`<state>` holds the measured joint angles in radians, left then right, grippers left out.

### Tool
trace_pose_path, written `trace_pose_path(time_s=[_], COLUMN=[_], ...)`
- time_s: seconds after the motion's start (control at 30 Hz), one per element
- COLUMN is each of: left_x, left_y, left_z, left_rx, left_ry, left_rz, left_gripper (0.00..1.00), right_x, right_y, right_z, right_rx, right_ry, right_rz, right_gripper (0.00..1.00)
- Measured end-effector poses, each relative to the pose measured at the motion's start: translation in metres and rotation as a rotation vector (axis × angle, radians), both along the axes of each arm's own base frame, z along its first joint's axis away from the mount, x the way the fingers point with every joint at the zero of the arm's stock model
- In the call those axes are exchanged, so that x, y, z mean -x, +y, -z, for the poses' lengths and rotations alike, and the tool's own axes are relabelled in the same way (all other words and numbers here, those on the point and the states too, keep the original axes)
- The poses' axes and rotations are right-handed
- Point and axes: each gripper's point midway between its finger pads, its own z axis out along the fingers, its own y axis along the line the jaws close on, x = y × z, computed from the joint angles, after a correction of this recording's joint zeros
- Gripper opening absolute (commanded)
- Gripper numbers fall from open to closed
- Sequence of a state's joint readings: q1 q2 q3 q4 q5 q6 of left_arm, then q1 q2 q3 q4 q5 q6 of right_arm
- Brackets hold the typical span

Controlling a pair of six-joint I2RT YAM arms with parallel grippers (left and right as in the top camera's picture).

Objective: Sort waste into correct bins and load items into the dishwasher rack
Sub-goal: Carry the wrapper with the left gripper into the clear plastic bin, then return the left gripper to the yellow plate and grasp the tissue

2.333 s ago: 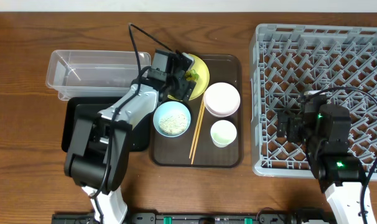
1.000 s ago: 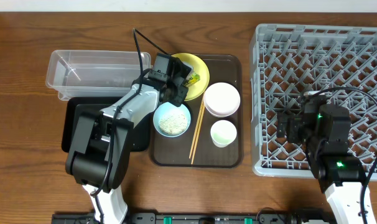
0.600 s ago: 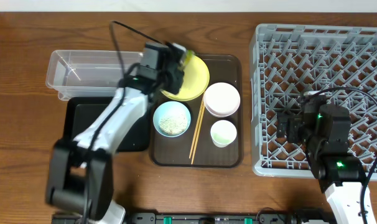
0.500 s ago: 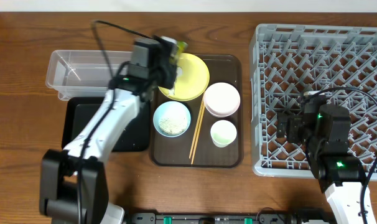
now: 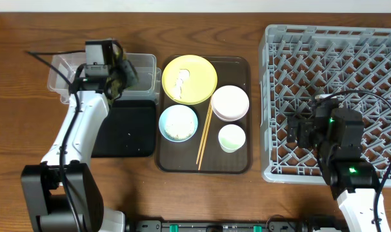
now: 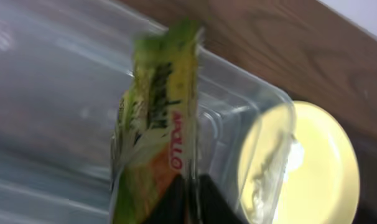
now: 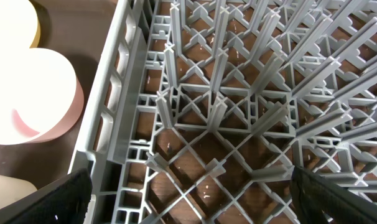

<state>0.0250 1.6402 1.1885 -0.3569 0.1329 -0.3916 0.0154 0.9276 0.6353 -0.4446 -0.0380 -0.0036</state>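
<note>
rack (image 5: pixel 331 96) is under the right gripper (image 7: pixel 204 202), fingers spread wide with nothing in them. tub (image 5: pixel 63 71) next: the wrist cam shows the wrapper (image 6: pixel 157 124) pinched in the left gripper (image 5: pixel 121 76) right over it, overhead mostly hides that. plate (image 5: pixel 202 87) has a crumpled white scrap (image 5: pixel 181 80), kinda blurry.

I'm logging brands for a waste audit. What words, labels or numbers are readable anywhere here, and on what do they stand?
"APOLLO": red letters running lengthwise on the wrapper, left wrist view.
Dark print on the wrapper's green part: too blurred to read.
No other text shows in any view.
</note>
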Motion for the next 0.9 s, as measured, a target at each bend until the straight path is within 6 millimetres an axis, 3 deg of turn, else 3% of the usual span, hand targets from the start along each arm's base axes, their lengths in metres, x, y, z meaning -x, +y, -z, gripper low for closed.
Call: trace_pose_path(time_s=[0.13,0.27,0.37,0.57,0.77,0.9], left_x=[-0.006,-0.012,-0.021,-0.018,-0.007,-0.009], left_y=[0.005,0.004,-0.009,-0.068,-0.133,-0.158], left_z=[-0.005,-0.010,-0.021,-0.027,-0.022,-0.006], left_rx=[0.037,0.063,0.108,0.045,-0.186,-0.296], left_ry=[-0.028,-0.058,-0.114,-0.164,-0.202,-0.214], left_rz=[-0.076,-0.091,-0.021,0.298,0.579,0.672], left_gripper=[0.52,0.50,0.51,0.67,0.70,0.72], right_x=[0.000,-0.001,-0.001,-0.001,-0.001,-0.001], right_y=[0.000,0.000,0.000,0.000,0.000,0.000], right_z=[0.000,-0.001,-0.001,-0.001,-0.001,-0.001], right_rx=[0.000,0.000,0.000,0.000,0.000,0.000], right_ry=[-0.002,-0.003,-0.003,-0.003,-0.003,-0.003], right_rz=[0.000,0.000,0.000,0.000,0.000,0.000], right_gripper=[0.99,0.99,0.99,0.99,0.99,0.99])
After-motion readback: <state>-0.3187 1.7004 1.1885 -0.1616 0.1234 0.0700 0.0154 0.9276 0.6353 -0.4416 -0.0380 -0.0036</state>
